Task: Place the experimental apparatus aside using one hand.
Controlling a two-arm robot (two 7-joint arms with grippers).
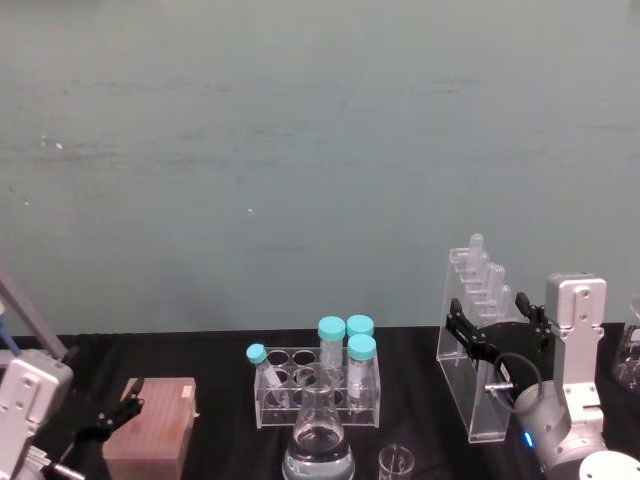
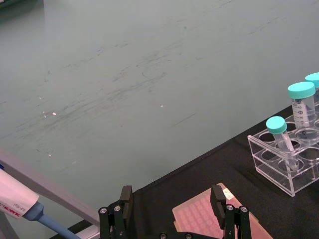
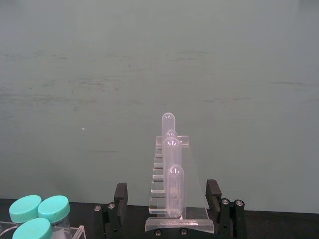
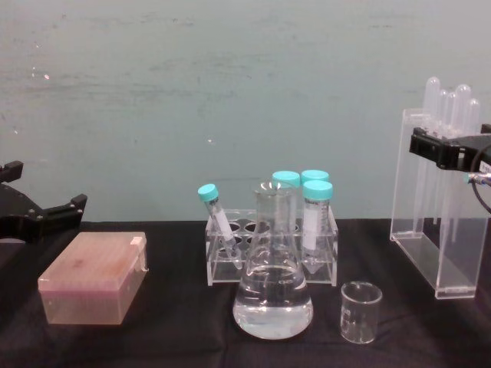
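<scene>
The tall clear acrylic rack with long test tubes stands at the right of the black table. My right gripper is open around the rack's upper part, one finger on each side. In the right wrist view the rack sits between the black fingers. The large conical flask, holding clear liquid, stands front centre. The small beaker is just to its right. My left gripper hangs open at the far left, by a pink box.
A low clear rack of teal-capped tubes stands behind the flask. The pink tip box sits at the left front. A pipette on a stand is at the far left. Another glass vessel shows at the right edge.
</scene>
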